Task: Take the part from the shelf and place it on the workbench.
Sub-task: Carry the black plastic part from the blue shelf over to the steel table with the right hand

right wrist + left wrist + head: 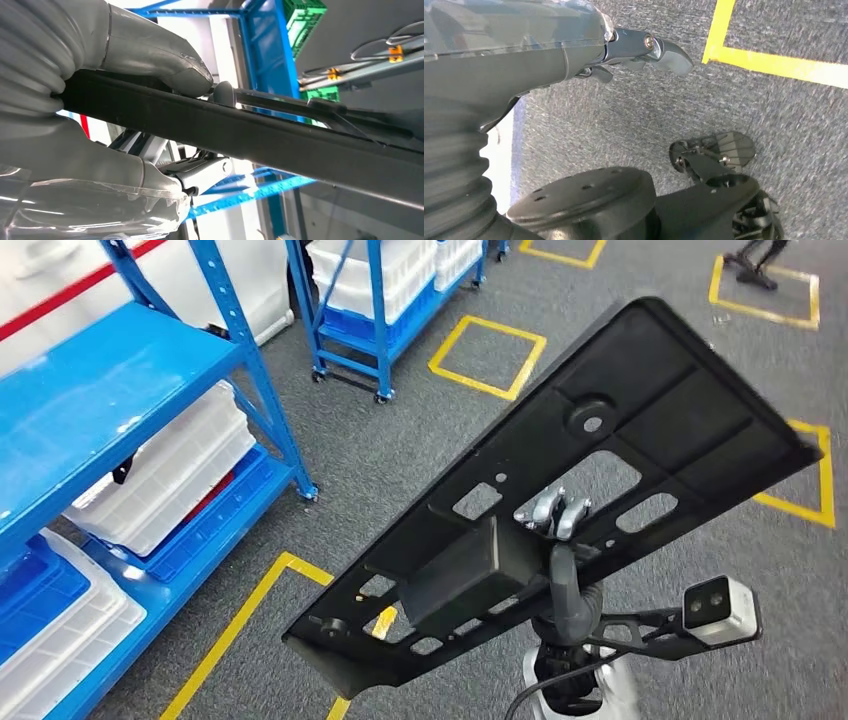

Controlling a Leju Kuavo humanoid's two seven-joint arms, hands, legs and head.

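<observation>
Part (600, 480), a long flat black panel with cut-outs, is off the shelf (110, 390) and in the air over the grey floor (400, 430), tilted, one end low near the robot, the other reaching up and right. Right hand (555, 515) grips it mid-length; in the right wrist view the thumb (165, 60) presses on one face and the fingers (200, 172) clamp the other. Left hand (644, 50) hangs low over the floor, fingers only slightly bent, holding nothing.

Progress: pick looks done, carry under way, placement left. No tabletop in view, so probably a turn or walk remains.

Room: shelf and white bins (170, 470) sit left, well apart from the part's low end. Wheeled rack (370, 310) ahead, also apart. Open floor with yellow tape (490, 355) right and ahead. Long part sweeps wide in a turn; the shelf post (270, 390) is the edge to watch.
</observation>
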